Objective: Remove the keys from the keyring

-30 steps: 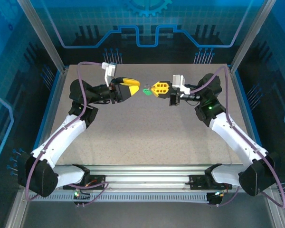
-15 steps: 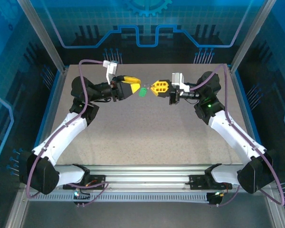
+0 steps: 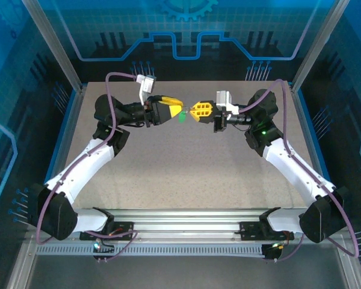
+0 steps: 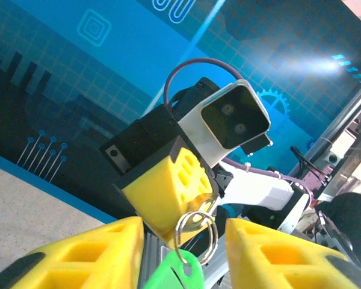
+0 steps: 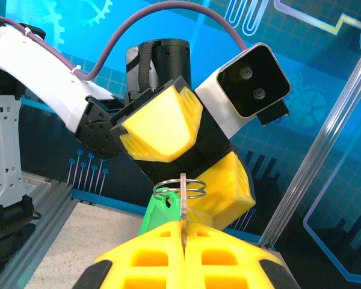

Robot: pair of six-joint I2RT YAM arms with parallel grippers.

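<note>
Over the far middle of the speckled grey table (image 3: 186,180), well above its surface, the right gripper (image 3: 194,112) is clenched. In its wrist view the two yellow pads (image 5: 222,262) meet w/ a thin metal blade (image 5: 183,205) pinched btwn them, prob. a key seen edge-on, tho I can't rule out that it's part of the ring. Just past those tips the silver coiled-wire keyring (image 4: 195,232) crosses the blade, and a green plastic key tag (image 4: 182,272) hangs just below it. Facing it almost tip to tip, the left gripper (image 3: 175,111) is spread and holds nothing. Its yellow fingers (image 4: 78,256) stand either side of the green tag w/ a gap each side and no contact visible. Risks as I judge them:

1. The tag hangs free, so a closing left gripper may nudge it aside and shut on air, or catch only a corner that slips out.
2. If the tag is clamped and pulled w/o the coil being opened, the ring won't give. The load then goes to the right's narrow pinch and the blade could slide out, dropping the whole bunch to the table.
3. The ring can pivot on the blade, so any pull may just spin it.
4. The tips are v. close, so a small overshoot means pad-on-pad collision.
5. Blunt pads look ill-suited to getting btwn the coils.
</note>
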